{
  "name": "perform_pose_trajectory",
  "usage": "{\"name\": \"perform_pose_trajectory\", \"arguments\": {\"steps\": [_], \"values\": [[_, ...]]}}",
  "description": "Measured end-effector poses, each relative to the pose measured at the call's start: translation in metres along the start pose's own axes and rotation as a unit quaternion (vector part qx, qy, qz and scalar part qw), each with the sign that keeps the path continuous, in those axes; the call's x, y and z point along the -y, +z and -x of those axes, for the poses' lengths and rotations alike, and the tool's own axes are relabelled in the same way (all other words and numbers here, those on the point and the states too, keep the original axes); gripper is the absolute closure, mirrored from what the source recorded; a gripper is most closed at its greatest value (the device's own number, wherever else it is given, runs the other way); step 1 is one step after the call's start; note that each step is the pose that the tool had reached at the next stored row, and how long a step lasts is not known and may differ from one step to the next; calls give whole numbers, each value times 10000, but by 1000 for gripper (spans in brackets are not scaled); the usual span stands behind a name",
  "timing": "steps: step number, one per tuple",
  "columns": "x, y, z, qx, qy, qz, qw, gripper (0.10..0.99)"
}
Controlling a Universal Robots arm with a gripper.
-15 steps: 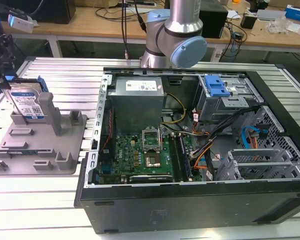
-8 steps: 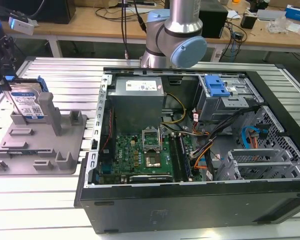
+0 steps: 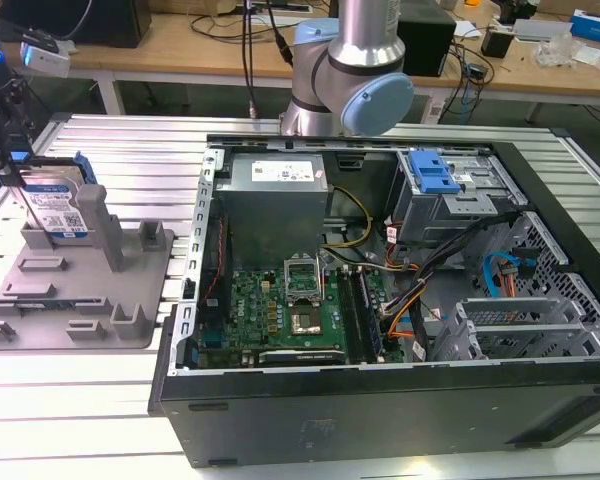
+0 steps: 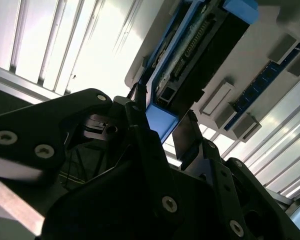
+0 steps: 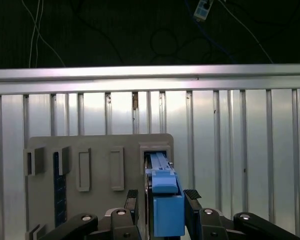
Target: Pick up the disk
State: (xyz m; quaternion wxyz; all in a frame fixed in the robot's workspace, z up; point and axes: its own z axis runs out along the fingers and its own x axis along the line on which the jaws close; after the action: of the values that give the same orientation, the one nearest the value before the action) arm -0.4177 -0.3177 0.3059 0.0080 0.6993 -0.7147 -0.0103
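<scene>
The gripper [image 3: 18,176] hangs at about ten o'clock in the exterior view, set right over the upper end of the disk [image 3: 58,212]; whether it is clenched on the disk or released I cannot tell. The disk stands upright on its edge in the grey plastic fixture [image 3: 130,285], its white-and-blue label turned towards the exterior camera and a blue rail running along its upper edge. A tall grey post [image 3: 93,218] of the fixture rises just beside it at its three o'clock. In the first wrist view the gripper [image 5: 163,197] straddles the blue rail end of the disk [image 5: 162,172], which sits in a slot of the fixture [image 5: 97,150]. In the second wrist view the gripper [image 4: 162,121] is at the same blue end of the disk [image 4: 210,40], with the fixture [image 4: 262,47] beyond. The fixture rests on a slatted aluminium table [image 3: 90,410]. At its three o'clock in the exterior view, just beside it, lies an open computer case [image 3: 380,425] with the motherboard [image 3: 280,305], the power supply [image 3: 275,185] and a blue-handled drive cage [image 3: 435,180] showing inside
</scene>
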Motion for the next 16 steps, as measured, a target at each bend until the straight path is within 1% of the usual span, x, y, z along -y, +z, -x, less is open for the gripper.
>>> {"name": "perform_pose_trajectory", "arguments": {"steps": [9,16], "values": [[-1,14,3,1,1,-6,10000,604],[-6,53,15,0,0,-5,10000,604]]}}
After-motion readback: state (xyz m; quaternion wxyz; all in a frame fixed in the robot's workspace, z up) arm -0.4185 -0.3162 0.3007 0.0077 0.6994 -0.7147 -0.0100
